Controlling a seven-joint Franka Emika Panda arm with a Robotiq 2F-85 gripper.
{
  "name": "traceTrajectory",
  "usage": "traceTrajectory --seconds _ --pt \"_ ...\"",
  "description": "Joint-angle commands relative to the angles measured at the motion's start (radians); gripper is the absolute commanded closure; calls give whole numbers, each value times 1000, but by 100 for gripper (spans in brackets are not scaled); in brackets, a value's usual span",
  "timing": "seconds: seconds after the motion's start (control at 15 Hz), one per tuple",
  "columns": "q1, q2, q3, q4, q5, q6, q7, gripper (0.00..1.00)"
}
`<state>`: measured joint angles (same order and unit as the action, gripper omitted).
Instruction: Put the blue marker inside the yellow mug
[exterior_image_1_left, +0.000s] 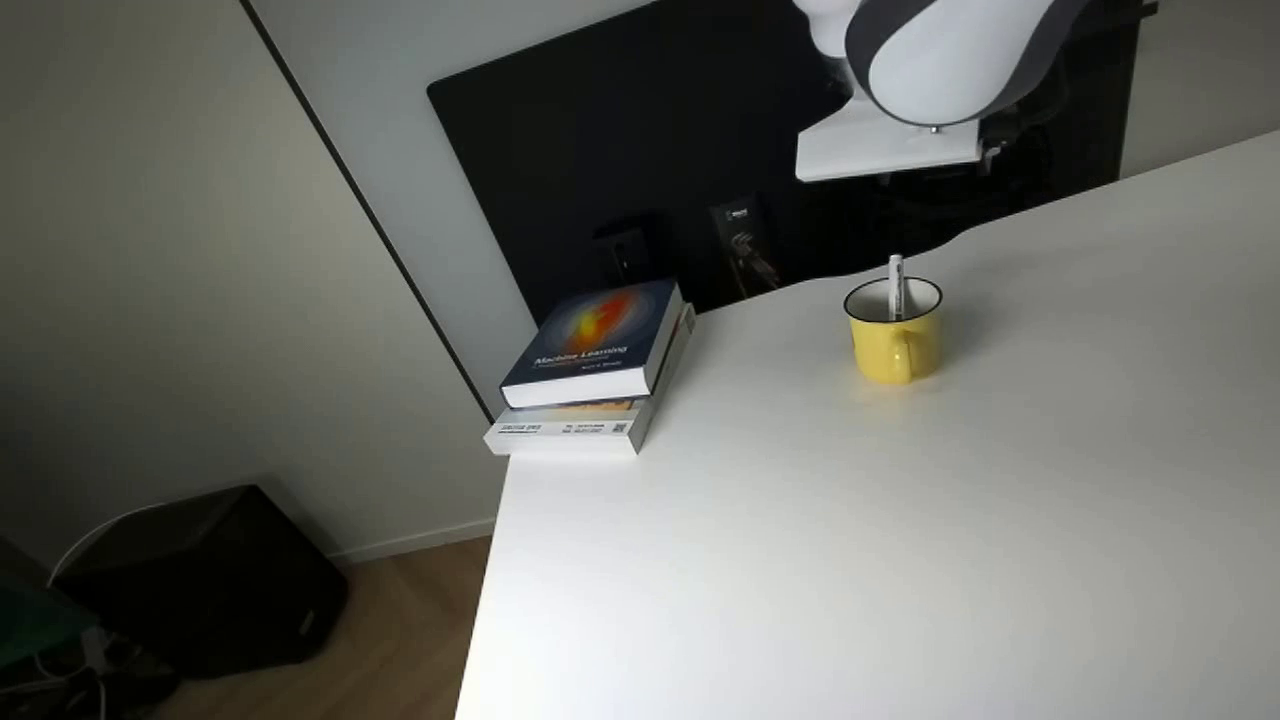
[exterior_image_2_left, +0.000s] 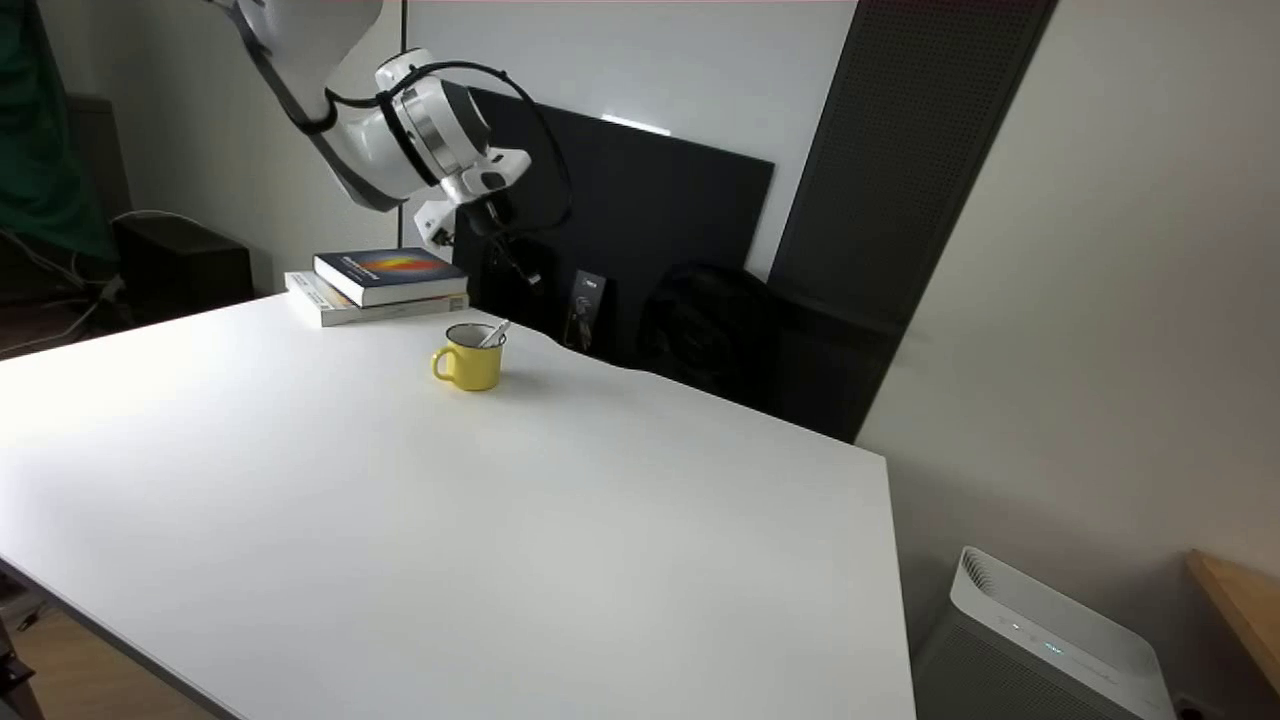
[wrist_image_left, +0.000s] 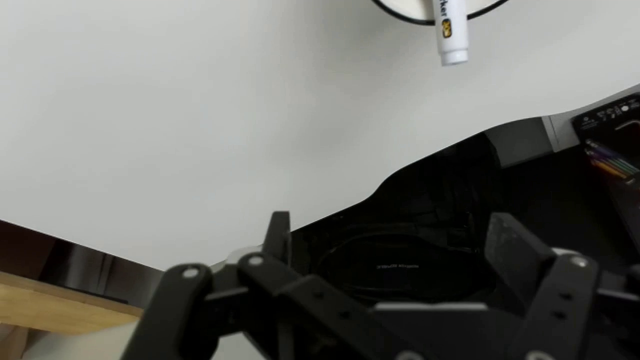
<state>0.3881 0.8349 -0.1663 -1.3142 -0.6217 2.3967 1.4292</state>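
The yellow mug stands upright on the white table near its edge. It also shows in an exterior view, with its handle to the left. The marker is inside the mug, leaning on the rim, with its white end sticking out. It also shows in an exterior view and in the wrist view. Its blue cap end is hidden in the mug. In the wrist view the mug's rim is cut off at the top. My gripper is open and empty, apart from mug and marker.
Two stacked books lie at the table corner, near the mug; they also show in an exterior view. Beyond the table edge are a dark panel and black items with cables. A white appliance stands on the floor.
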Motion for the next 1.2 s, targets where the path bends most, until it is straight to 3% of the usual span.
traceTrajectory --seconds 0.0,0.4,0.73,1.13 --pt "-69 -109 74 -58 142 -107 -179 0" --pt "-144 -181 131 -47 385 -372 -451 0" --pt "-160 -220 128 -53 453 -528 -533 0" --pt "-144 -178 116 -19 430 -495 -511 0"
